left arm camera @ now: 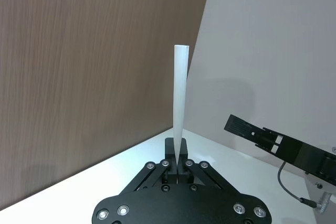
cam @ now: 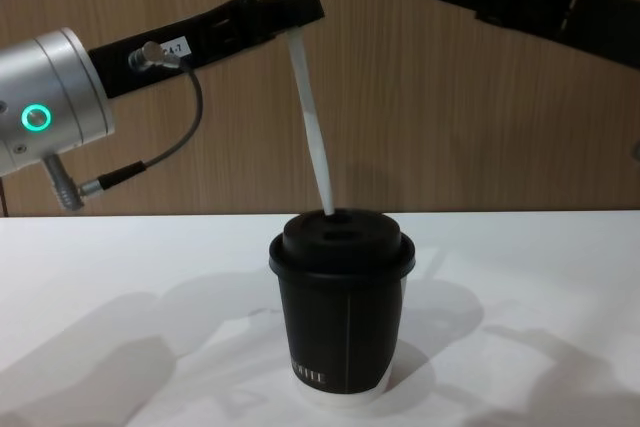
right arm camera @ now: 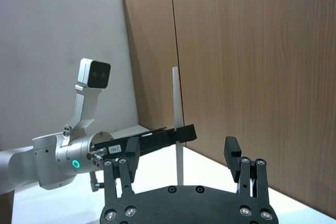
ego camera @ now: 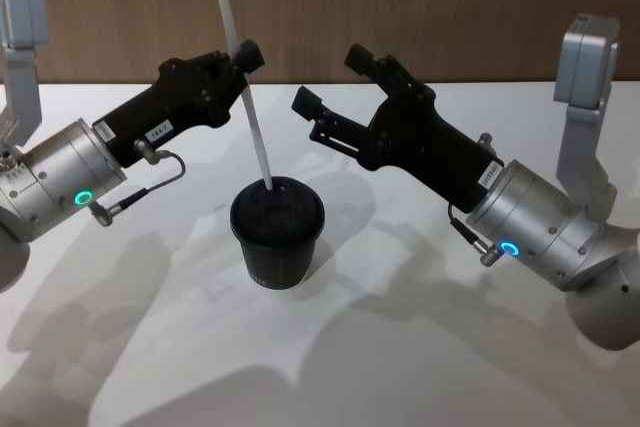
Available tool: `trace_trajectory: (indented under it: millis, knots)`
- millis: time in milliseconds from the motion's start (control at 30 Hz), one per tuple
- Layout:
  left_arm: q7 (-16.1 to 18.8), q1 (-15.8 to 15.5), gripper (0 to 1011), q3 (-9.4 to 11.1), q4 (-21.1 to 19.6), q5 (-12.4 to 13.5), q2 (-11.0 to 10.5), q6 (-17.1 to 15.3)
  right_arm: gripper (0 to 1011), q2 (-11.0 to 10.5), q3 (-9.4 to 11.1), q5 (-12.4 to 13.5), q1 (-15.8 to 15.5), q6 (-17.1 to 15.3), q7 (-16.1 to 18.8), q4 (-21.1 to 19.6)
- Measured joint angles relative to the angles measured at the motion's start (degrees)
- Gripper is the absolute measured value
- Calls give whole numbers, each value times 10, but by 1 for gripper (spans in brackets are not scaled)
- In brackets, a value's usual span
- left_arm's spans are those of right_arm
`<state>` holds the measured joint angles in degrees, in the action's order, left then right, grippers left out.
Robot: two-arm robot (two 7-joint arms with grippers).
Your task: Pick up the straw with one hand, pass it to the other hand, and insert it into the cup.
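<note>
The straw (ego camera: 252,107) stands over the cup (ego camera: 277,235) with its lower end at the lid, at or just inside the hole near the lid's back edge; how deep it goes cannot be read. Its long axis runs nearly upright but leaning, the top tipped toward the robot's left and away toward the wooden wall (ego camera: 420,7), the lower end pointing down into the lid. In the chest view the lean is plain: the straw (cam: 308,107) slants from upper left down to the dark opening on the cup (cam: 343,317).

It looks light, thin and fairly stiff, though a hard pinch could flatten it and a sideways push could bow it. Its smooth surface may slip in a loose grip. The best hold is above the middle, leaving a free length below to slide into the lid.

The left gripper (ego camera: 243,55) is closed on the straw at roughly that height, fingertips pinching it from both sides, as the left wrist view shows (left arm camera: 177,167). The right gripper (ego camera: 330,79) hangs beside it over the white table (ego camera: 420,367), jaws spread wide and holding nothing, clear of the straw.
</note>
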<state>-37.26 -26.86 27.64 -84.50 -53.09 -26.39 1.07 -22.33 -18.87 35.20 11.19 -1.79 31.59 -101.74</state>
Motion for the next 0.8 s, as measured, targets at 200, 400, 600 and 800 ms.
trace_trajectory:
  millis: [200,400,600,800]
  knots:
    - [-3,-2,2,1,6,0,2,-1,1001,0,0,0,0,0,0,0]
    - [-5,-5,3,2,14,0,6,-1,1001,0,0,0,0,0,0,0]
    - [-10,-11,2,4,28,-2,13,-1,1001,0,0,0,0,0,0,0]
    - [-15,-16,2,7,40,-3,18,-1,1001,0,0,0,0,0,0,0]
